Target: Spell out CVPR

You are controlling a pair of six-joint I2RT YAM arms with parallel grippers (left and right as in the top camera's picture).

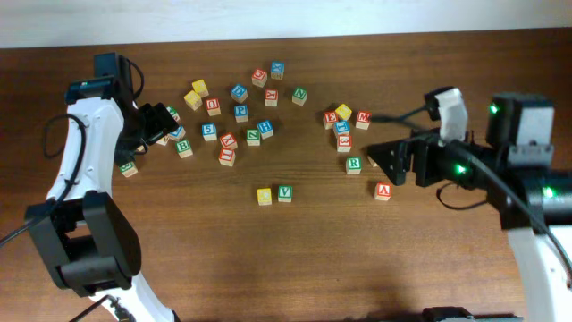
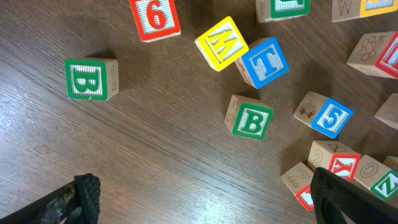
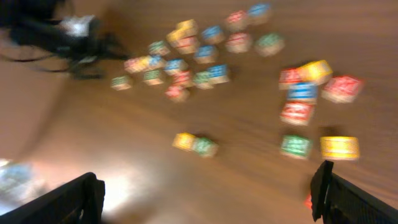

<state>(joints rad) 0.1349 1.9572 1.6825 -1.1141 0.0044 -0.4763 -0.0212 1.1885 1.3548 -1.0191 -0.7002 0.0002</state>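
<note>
Wide jaws on left gripper, nothing between; fingertips at the bottom edge of the wrist view over bare table; green B at 12 o'clock of the gap, apart from both fingers; second B at 11 o'clock, standing alone; yellow W and blue T touching, further out at 12; red 6 at the top edge; blue 5 at 1 o'clock; the right-hand finger partly covers a red block, letter unclear; in the overhead view this gripper is at the 9 o'clock end of the block scatter.

Jaws of right gripper wide too, empty; its wrist view is blurred, no letters readable; overhead it points toward 9 o'clock; green R just beside its tip at 9 o'clock, contact cannot be told; red A near, at 6 o'clock of the tip.

Green V stands just apart from a yellow block on its 9 o'clock side; that pair sits alone at 6 o'clock of the scatter; yellow's letter too small to read; blue P inside the scatter, at 3 o'clock of the left gripper, well apart from it.
</note>
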